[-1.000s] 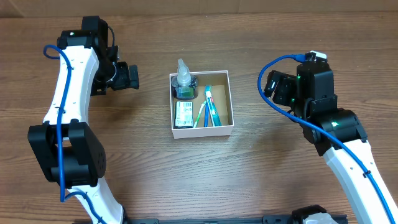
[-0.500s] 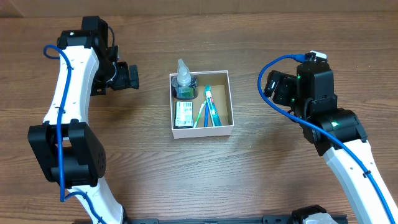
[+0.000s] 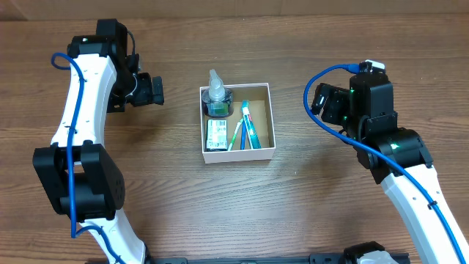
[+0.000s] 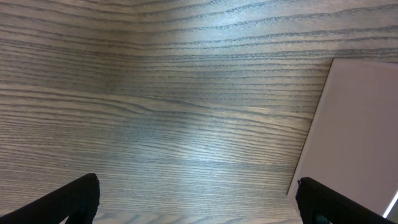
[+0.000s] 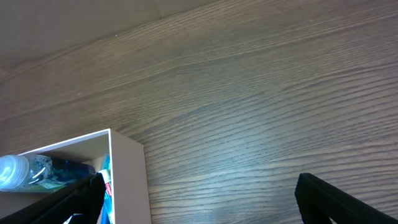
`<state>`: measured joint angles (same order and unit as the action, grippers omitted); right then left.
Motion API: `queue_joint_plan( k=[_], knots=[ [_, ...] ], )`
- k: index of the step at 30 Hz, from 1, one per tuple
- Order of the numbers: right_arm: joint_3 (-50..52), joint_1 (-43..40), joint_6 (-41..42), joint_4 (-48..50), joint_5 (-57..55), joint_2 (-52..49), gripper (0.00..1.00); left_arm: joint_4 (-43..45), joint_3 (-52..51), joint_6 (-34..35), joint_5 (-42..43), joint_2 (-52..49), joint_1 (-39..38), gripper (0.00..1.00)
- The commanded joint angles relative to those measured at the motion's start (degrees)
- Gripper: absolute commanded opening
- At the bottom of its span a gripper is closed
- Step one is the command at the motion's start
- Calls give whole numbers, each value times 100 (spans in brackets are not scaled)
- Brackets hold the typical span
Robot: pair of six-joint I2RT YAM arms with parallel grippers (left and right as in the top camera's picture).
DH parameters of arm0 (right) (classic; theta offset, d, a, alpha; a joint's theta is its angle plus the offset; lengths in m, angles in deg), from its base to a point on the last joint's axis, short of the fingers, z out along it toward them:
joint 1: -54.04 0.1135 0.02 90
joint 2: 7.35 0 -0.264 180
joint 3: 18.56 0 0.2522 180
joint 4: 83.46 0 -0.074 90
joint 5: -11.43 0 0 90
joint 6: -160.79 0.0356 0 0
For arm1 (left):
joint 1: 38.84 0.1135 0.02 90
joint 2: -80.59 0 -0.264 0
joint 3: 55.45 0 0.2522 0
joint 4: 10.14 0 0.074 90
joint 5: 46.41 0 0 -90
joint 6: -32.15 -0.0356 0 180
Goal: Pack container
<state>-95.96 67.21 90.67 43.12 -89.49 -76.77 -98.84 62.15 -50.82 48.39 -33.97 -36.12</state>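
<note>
From overhead, the container sits mid-counter with a bottle and other toiletries inside. The left hand is well apart on its left, and the right hand is well apart on its right.

In the left wrist view, the left hand is spread wide and holds nothing, with the container's white wall off to its right.

In the right wrist view, the right hand is likewise wide open and empty. The container's corner lies at lower left, near one fingertip.
</note>
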Motion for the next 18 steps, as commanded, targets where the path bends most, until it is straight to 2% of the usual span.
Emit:
queue_joint_plan(
  k=[1,6,9,18],
  knots=[
    [-81,-13,-13,129,-59,94,100,24,-17,-127,103,101,-11,100],
    [0,-7,-15,863,-48,949,100,24,-17,-127,103,101,-11,100],
    [221,-7,-13,1661,-33,1775,100,24,-17,-127,103,101,-11,100],
    [1838,-133,-39,4365,-107,4695,100,24,-17,-127,103,101,-11,100]
  ],
)
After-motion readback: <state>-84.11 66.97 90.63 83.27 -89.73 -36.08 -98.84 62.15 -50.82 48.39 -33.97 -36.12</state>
